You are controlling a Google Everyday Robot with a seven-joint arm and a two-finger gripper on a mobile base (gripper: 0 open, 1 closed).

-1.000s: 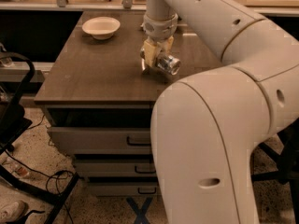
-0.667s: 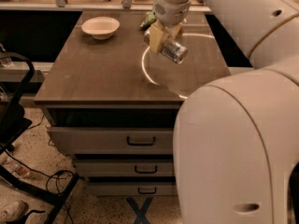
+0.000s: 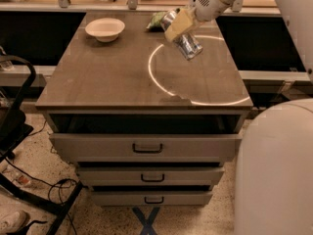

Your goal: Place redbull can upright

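The redbull can (image 3: 185,38) is a shiny silver-and-blue can, tilted with one end pointing down to the right. It hangs in the air above the back right part of the brown table top (image 3: 112,77). My gripper (image 3: 177,27) is shut on the redbull can, with its cream fingers (image 3: 178,25) clamped across the can's upper part. The white arm comes in from the upper right.
A cream bowl (image 3: 104,29) stands at the back left of the table. A green leafy bag (image 3: 157,20) lies at the back, partly hidden behind the gripper. The top drawer (image 3: 146,143) is pulled out a little. The robot's white body (image 3: 274,170) fills the lower right.
The arm has swung up and back to the right, lifting the tilted can higher above the table. The white body blocks less of the table now.
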